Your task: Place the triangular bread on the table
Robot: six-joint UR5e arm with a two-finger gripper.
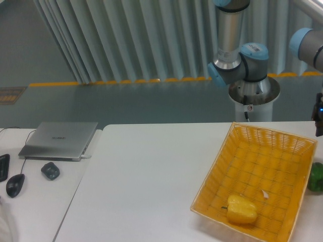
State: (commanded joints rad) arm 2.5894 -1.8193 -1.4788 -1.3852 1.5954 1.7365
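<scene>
The triangular bread is not visible anywhere in this view; I cannot locate it. My gripper (pixel 318 118) shows only as a dark sliver at the right edge, above the basket's far right corner, and I cannot tell whether its jaws are apart or together. The yellow basket (pixel 242 146) sits toward the table's (pixel 151 176) right edge, holding a yellow pepper (pixel 241 209) near its front rim. A green object (pixel 316 176) lies just beside the basket. Laptop (pixel 60 139) and mouse (pixel 15 184) are well apart, left.

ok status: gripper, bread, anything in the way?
Gripper barely in frame at right edge, jaw state unreadable. Bread not in view. Basket holds only a yellow pepper; table open to its left.
</scene>
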